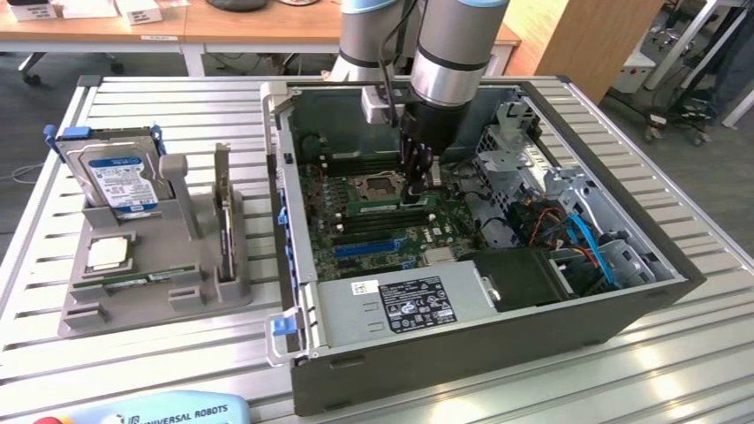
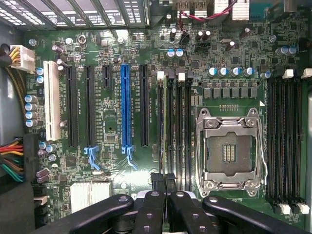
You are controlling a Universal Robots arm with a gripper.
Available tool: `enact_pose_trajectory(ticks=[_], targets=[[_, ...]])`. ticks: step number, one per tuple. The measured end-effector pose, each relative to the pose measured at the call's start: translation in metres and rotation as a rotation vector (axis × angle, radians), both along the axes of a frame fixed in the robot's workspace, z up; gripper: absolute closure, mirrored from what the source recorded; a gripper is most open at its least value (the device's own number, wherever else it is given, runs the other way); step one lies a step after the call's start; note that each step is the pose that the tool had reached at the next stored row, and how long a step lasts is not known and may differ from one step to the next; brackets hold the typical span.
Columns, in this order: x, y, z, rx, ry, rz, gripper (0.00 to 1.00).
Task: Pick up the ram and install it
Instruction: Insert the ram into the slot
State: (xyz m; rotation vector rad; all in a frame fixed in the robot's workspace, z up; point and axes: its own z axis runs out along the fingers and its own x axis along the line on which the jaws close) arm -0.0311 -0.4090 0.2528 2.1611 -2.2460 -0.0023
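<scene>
Green ram [image 2: 168,127], pinched in the gripper [image 2: 164,183], stands at a slot at the processor socket's [image 1: 377,187] 6 o'clock, exterior view. Installation step, by judgement; seating calls for square, even pressure.

The arm [image 1: 462,49] is built of smooth silver-grey cylinders, with pale blue caps, with a thin black cable [image 1: 384,88] running down beside them. Its gripper [image 2: 164,181] is matt black, made of jointed bar links studded with small round pale pins.
</scene>
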Motion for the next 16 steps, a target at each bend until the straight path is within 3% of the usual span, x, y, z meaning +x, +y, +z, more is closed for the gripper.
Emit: enact_pose_trajectory(ticks=[16], targets=[[-0.0001, 0.0001, -0.0083, -0.0001, 0.0001, 0.001, 0.89]])
